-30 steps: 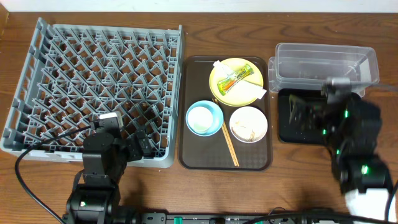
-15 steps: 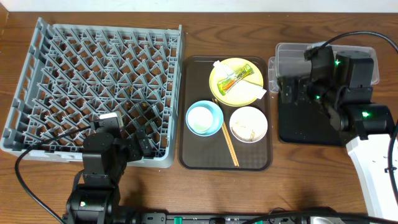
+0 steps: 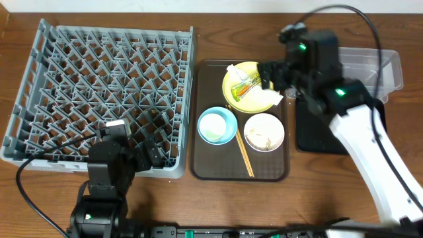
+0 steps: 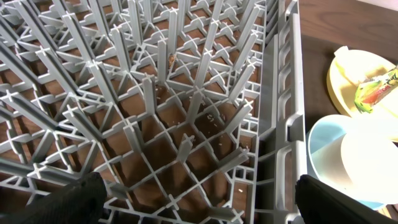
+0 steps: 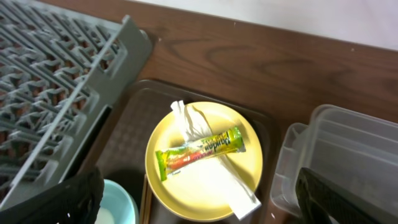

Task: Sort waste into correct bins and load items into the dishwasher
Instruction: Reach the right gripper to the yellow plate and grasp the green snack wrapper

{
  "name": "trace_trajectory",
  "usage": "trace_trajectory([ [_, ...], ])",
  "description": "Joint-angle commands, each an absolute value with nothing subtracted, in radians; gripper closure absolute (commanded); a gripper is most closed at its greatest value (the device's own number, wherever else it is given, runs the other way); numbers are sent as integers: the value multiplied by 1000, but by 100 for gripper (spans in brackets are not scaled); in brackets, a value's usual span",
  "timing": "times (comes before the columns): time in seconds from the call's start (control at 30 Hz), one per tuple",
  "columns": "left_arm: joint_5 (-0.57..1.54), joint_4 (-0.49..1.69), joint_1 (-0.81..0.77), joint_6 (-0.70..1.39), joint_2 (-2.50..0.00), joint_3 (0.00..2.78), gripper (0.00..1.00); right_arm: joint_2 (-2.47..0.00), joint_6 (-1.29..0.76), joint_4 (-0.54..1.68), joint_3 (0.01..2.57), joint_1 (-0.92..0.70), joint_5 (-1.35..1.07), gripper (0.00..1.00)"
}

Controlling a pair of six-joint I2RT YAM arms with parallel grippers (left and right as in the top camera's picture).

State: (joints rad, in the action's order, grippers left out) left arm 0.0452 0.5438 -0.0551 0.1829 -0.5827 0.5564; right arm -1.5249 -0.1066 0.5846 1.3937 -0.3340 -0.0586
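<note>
The yellow plate [image 3: 252, 88] lies at the back of the brown serving tray [image 3: 206, 166]. It holds the green-and-orange wrapper [image 3: 246, 83] and white paper [image 3: 266, 100]. My right gripper [image 3: 277, 76] hovers open above the plate's right edge. In the right wrist view its open fingers [image 5: 199, 206] frame the plate [image 5: 186, 186], the wrapper [image 5: 199, 150] and the paper [image 5: 239, 194]. The light-blue bowl [image 3: 217, 124] has a cream cup in it. The white bowl [image 3: 264, 131] holds rice-like scraps. The chopsticks [image 3: 244, 153] lie between them. My left gripper [image 4: 199, 205] is open and empty over the front right of the grey rack [image 4: 186, 112].
The clear tub [image 3: 373, 66] and the black tray [image 3: 316, 132] stand right of the serving tray. The tub [image 5: 339, 155] also shows in the right wrist view. The grey rack [image 3: 99, 86] fills the left of the table. My right arm reaches over the black tray.
My right arm has swung from over the black tray at the right, back and left, until its gripper is above the yellow plate. The left arm has not moved.
</note>
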Motion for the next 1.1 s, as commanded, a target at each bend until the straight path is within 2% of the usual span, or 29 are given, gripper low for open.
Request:
trace_trajectory([
  [0.0,33,546,-51,176,-584,580,0,-1641,-134,589,1464,-362,-6,5],
  [0.13,33,546,-51,176,-584,580,0,-1741,-140,575,1467,-380,18,9],
  [0.6,33,555,-51,177,-584,580,0,-2020,-468,521,1466,-394,89,11],
  [0.7,33,568,-51,177,-584,580,0,-2052,-514,505,1466,-394,85,13],
  [0.77,33,572,-51,177,-584,580,0,-2065,-540,505,1466,-394,85,20],
  [1.0,33,572,-51,177,-584,580,0,-2086,-572,490,1466,-410,78,60],
  [1.07,33,572,-51,177,-584,580,0,-2085,-572,480,1466,-411,78,84],
])
